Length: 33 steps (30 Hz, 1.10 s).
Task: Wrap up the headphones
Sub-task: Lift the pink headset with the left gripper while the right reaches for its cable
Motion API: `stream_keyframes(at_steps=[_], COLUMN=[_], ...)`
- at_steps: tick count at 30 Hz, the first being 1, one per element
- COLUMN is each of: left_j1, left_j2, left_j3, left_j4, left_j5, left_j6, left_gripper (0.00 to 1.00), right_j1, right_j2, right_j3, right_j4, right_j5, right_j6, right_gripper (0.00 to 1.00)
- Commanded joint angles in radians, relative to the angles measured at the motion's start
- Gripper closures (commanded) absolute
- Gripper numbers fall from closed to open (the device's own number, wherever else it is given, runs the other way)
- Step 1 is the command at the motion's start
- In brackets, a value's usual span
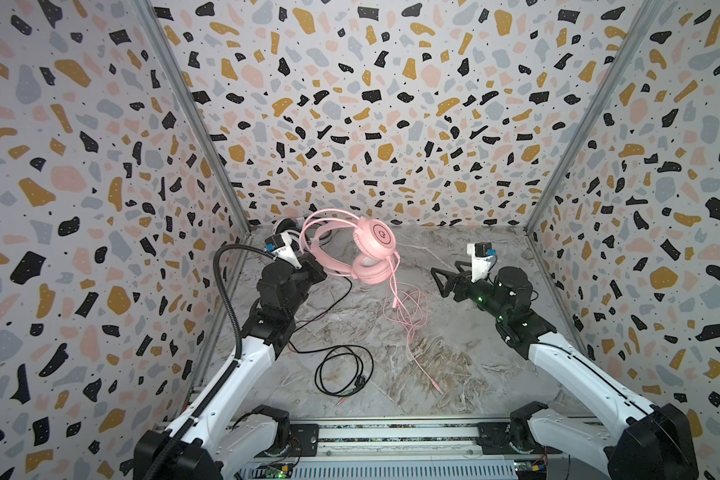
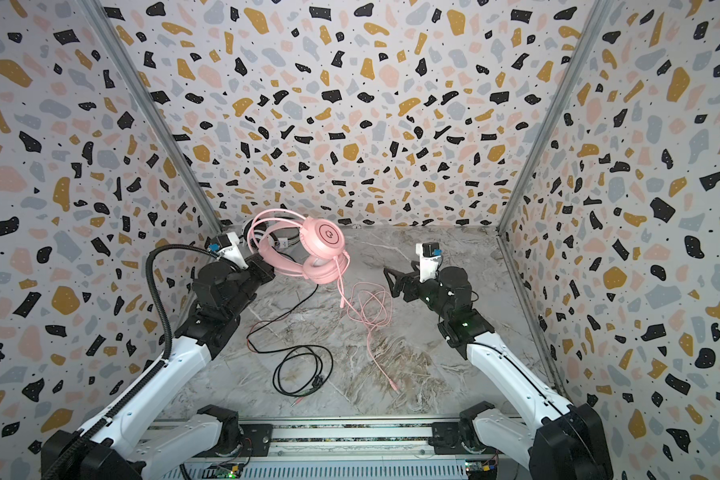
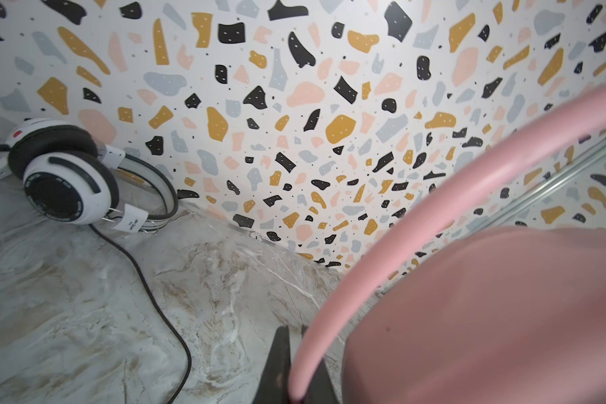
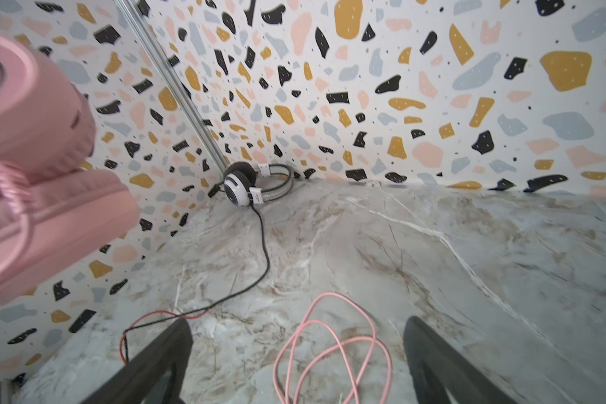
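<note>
left gripper: clamped on the headband of the pink headphones, holding them up off the table at the far left; up close the pink band is pinched between its black fingers.
right gripper: fingers spread wide with nothing between them, hovering right of the pink ear cups and apart from them.
pink headphones: in the air, the two cups hanging one above the other, right of the left gripper.
pink cable: drops from the upper cup into loose loops on the table, then trails toward the near side.
white-and-black headphones: lying in the far left corner, against the wall.
black cable: runs from that pair toward the near side and ends in a loose coil at near left.
</note>
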Motion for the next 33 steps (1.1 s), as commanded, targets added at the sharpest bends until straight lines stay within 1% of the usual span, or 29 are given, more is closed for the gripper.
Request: stream_keyframes(at_steps=[1,3,5,6,9,11,13,15,18,20,23,25,27,29,31,32,33], left_j1=[0.003,0.003,0.003,0.003,0.003,0.003,0.003,0.003,0.003,0.003,0.003,0.003,0.003,0.003,0.003,0.003,0.003], left_j2=[-0.051,-0.085,-0.113,-0.128,-0.166,-0.172,-0.166,-0.160,-0.152,-0.147,-0.152,-0.159,-0.162,-0.158,-0.146,-0.141,-0.133], left_j3=[-0.080,-0.130,-0.157,-0.159,-0.179,-0.182,-0.165,-0.164,-0.192,-0.175,-0.175,-0.195,-0.190,-0.186,-0.191,-0.192,-0.190], left_j4=[0.128,0.140,0.157,0.155,0.171,0.172,0.141,0.130,0.188,0.185,0.191,0.226,0.210,0.198,0.234,0.252,0.263], left_j5=[-0.090,-0.117,-0.137,-0.141,-0.145,-0.162,-0.170,-0.168,-0.163,-0.145,-0.132,-0.150,-0.153,-0.146,-0.133,-0.123,-0.110], left_j6=[-0.104,-0.110,-0.110,-0.141,-0.164,-0.170,-0.159,-0.159,-0.195,-0.195,-0.211,-0.233,-0.229,-0.231,-0.255,-0.266,-0.278], left_gripper=[1.00,1.00,1.00,1.00,1.00,1.00,1.00,1.00,1.00,1.00,1.00,1.00,1.00,1.00,1.00,1.00,1.00], right_j1=[0.002,0.002,0.000,0.001,0.009,0.018,0.018,0.034,0.086,0.114,0.148,0.165,0.167,0.167,0.166,0.167,0.166], right_j2=[-0.013,-0.017,-0.005,0.004,0.038,0.066,0.079,0.064,0.051,0.064,0.101,0.144,0.180,0.179,0.178,0.180,0.181], right_j3=[0.008,-0.012,0.014,0.027,-0.013,0.017,0.078,0.072,0.100,0.122,0.126,0.188,0.237,0.220,0.221,0.228,0.230], right_j4=[0.037,0.057,0.022,-0.003,0.062,0.046,-0.044,-0.031,-0.097,-0.149,-0.197,-0.333,-0.451,-0.467,-0.467,-0.464,-0.443], right_j5=[-0.235,-0.344,-0.362,-0.375,-0.518,-0.585,-0.587,-0.626,-0.617,-0.594,-0.608,-0.612,-0.615,-0.570,-0.534,-0.536,-0.562], right_j6=[0.049,0.023,-0.002,-0.004,0.025,0.011,0.001,0.010,-0.068,-0.104,-0.154,-0.227,-0.284,-0.294,-0.303,-0.299,-0.285], right_gripper=[0.05,0.06,0.06,0.06,0.09,0.11,0.13,0.14,0.14,0.15,0.16,0.18,0.20,0.20,0.20,0.22,0.24])
